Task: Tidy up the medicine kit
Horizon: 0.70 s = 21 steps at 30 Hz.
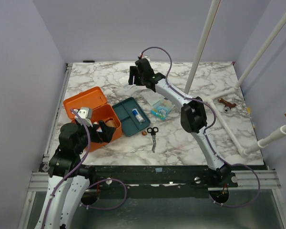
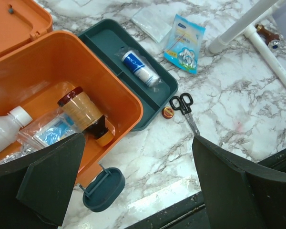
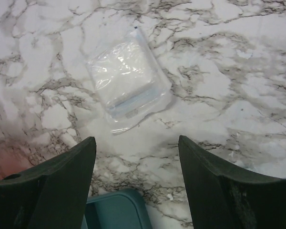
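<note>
Kit (image 1: 86,101) sits open at the left, bottles inside. Your right gripper (image 3: 136,162) hovers over the clear pouch (image 3: 128,86), far of the tray (image 1: 126,110), jaws wide and empty. Next: drop, pinch the pouch, carry it to the kit. Left gripper (image 2: 138,160) is fully open and empty above the kit.

**Desk:** What lies where on the table (image 1: 190,138)?

**Photographer:** The medicine kit (image 1: 86,102) stands at the left, its lid open behind it. Inside, a bottle (image 2: 86,117) lies on its side, a second bottle (image 2: 5,129) lies to its left, and a bag (image 2: 43,133) is between them.

**Desk:** And to the right?

**Photographer:** The tray (image 2: 105,45) sits just beside the kit, with a tube (image 2: 140,69) in the compartment away from the kit. Scissors (image 2: 183,107) lie in front of the tray, a small cap (image 2: 168,112) just left of their handles. A blue plastic bag lies right of the tray and a flat pouch (image 2: 152,21) behind it. A pipe (image 1: 228,124) lies across the table's right side.
</note>
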Each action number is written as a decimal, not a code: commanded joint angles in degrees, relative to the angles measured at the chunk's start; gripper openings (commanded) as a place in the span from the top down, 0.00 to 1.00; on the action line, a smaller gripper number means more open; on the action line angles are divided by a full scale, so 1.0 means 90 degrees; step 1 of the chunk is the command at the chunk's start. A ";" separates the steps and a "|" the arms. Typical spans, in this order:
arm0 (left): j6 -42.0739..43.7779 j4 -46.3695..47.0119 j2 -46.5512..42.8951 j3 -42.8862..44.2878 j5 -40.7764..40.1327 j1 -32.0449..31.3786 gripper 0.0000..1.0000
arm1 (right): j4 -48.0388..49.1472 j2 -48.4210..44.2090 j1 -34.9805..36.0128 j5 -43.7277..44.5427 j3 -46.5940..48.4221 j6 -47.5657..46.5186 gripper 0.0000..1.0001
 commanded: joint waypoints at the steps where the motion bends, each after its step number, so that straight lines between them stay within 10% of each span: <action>1: -0.0040 0.0483 -0.0145 -0.0041 0.0249 -0.0003 0.02 | 0.0699 0.0419 -0.0240 -0.0676 0.0037 0.0546 0.27; 21: -0.0018 0.0459 0.0233 -0.0039 0.0457 -0.0003 0.02 | 0.2004 0.1562 -0.0745 -0.2011 -0.0120 0.3052 0.36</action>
